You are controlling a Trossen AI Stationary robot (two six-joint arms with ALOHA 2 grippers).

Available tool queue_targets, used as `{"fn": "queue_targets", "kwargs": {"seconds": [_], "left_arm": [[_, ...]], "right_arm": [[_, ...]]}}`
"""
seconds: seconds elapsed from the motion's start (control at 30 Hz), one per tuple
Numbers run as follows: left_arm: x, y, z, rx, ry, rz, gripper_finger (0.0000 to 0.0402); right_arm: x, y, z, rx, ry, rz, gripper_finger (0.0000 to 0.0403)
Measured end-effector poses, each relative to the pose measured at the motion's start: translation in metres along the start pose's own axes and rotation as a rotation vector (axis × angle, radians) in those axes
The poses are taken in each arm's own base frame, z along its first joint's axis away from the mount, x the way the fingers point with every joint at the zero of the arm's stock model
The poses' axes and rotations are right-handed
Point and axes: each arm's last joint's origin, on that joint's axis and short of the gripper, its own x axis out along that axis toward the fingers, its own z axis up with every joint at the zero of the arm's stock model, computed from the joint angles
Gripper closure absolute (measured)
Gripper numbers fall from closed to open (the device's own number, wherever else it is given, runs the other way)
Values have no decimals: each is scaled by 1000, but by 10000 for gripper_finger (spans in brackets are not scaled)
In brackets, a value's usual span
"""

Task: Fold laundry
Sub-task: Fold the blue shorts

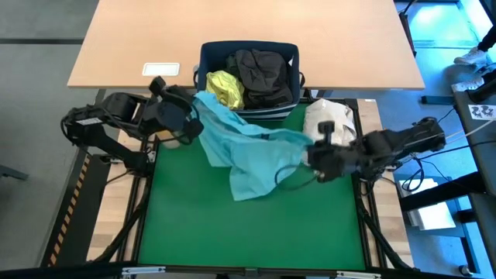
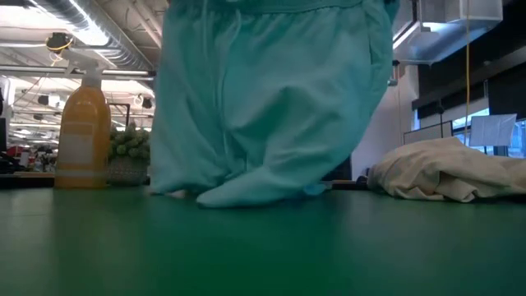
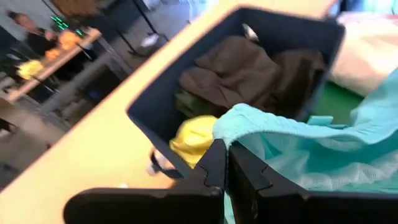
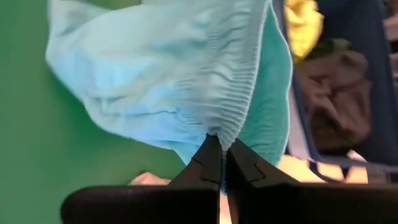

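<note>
Fingers (image 3: 219, 163) of the left gripper (image 1: 188, 118) were pinched on the turquoise garment's (image 1: 252, 151) ribbed hem, and the right gripper (image 1: 316, 155) nipped the same hem further along. It hung stretched between them over the green bench (image 1: 201, 225), its lower folds pooling there. Soft, light and floppy by the look of it; the elastic edge seemed the best hold. Behind sat the navy bin (image 1: 208, 53) of laundry; a cream bundle (image 1: 329, 116) lay beside. Beyond, a workshop room with a spray bottle (image 2: 82, 131).

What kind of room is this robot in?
Probably a lab or workshop, not a home: bare ceiling ducts, a green work mat on a metal frame, and desks beyond. A navy bin holds laundry for practice.
</note>
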Motion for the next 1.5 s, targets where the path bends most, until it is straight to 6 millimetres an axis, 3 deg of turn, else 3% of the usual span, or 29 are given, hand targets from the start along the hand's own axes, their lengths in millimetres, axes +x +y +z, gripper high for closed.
{"fn": "queue_targets", "kwargs": {"seconds": [0.4, 0.53, 0.7, 0.97, 1.1, 1.23, 1.5], "left_arm": [[-3, 1, 26, 0, -178, 172, 401], [-4, 0, 30, 10, -200, 165, 402], [-10, -3, 29, 37, -213, 170, 401], [-37, -14, 21, 40, -263, 59, 401], [-50, -26, 4, 40, -263, -20, 401], [-56, -50, -26, 63, -233, -97, 401], [-63, -102, -94, 58, -157, -255, 401]], "right_arm": [[21, -45, -10, 17, 120, -232, 402], [14, -52, -11, -8, 128, -367, 402], [-1, -62, -7, 56, 55, -396, 402], [-18, -70, 2, 193, -195, -226, 402], [-18, -66, 3, 211, -246, -69, 402], [-7, -52, 2, 222, -230, -9, 402], [33, 24, 5, 93, -331, 111, 402]]}}
